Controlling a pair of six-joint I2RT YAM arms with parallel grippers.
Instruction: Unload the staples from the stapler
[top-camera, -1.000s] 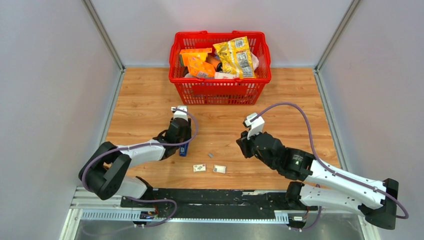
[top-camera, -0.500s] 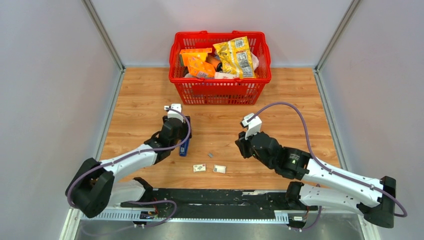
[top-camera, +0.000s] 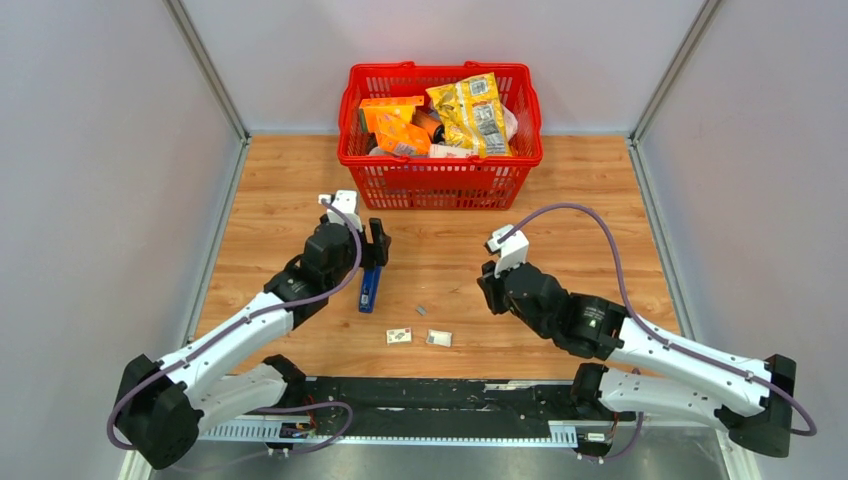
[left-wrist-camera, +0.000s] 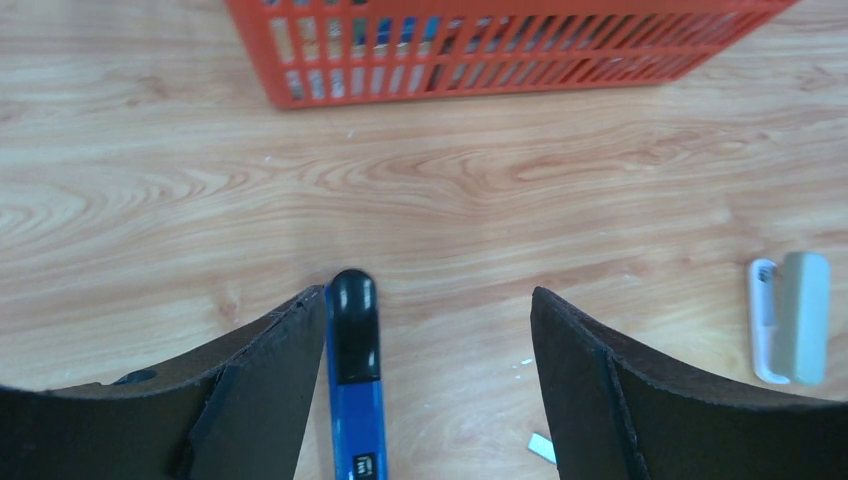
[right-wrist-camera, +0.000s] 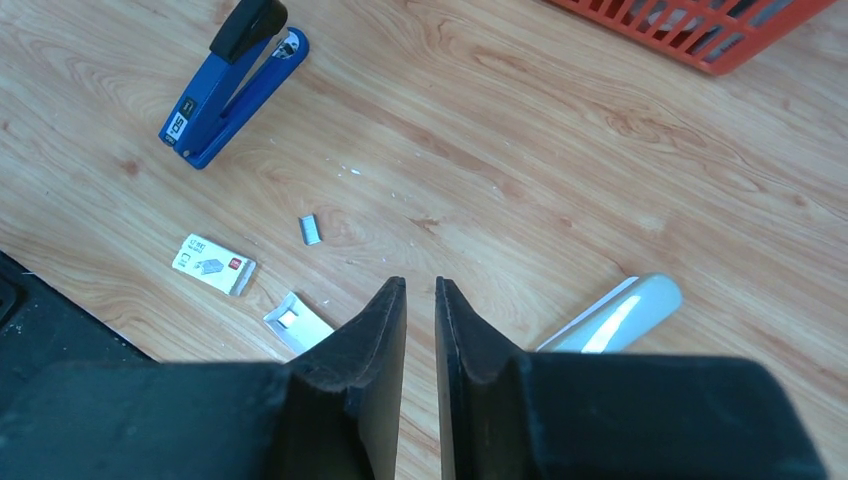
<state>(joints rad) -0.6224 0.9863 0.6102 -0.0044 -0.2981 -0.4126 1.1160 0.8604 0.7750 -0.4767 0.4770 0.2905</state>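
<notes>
From above, your left gripper (top-camera: 373, 243) stands spread wide over the far end of the stapler (top-camera: 369, 288), which lies flat on the table (top-camera: 280, 200). The staples (top-camera: 422, 310) lie loose to its right, near a small white box and its open tray. The right gripper (top-camera: 487, 287) hangs well apart.

Left wrist: the stapler's black end sits close beside one finger, not centred (the other finger is far off). Close now and you may shove it sideways or pinch only an edge.

Right wrist: the fingers are all but closed on nothing. The stapler's top gapes off its base. Whether any strip remains inside cannot be told, so stopping here risks leaving it loaded.
</notes>
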